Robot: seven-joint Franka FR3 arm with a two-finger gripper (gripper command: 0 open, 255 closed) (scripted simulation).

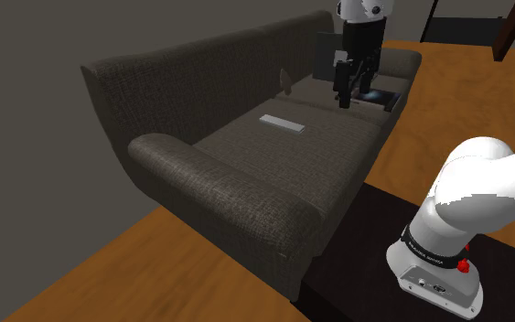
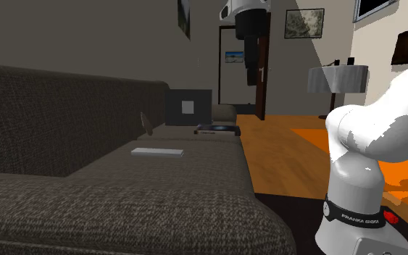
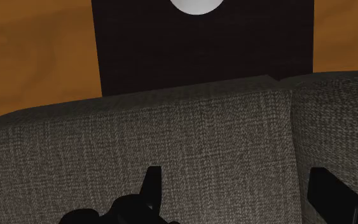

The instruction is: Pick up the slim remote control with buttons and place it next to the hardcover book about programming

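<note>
End effector (image 1: 342, 90) hovering open above the sofa (image 1: 246, 174), pale remote (image 1: 281, 123) lying well apart from it.
Shoulder view: the remote is lying flat on the nearer seat cushion. Second exterior view: it is lying nearer the camera than a dark flat object (image 2: 217, 129) by the end effector. Wrist view: the fingers (image 3: 152, 184) are standing apart over sofa fabric, gripping nothing.

Dark grey-brown woven sofa (image 1: 246, 155), pale remote (image 1: 283, 123)

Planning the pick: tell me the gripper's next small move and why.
Probably shift it toward the shoulder view's lower left, along the sofa seat. The gripper hangs open and empty over the nearer cushion, while the pale remote lies flat and untouched on the nearer cushion.
</note>
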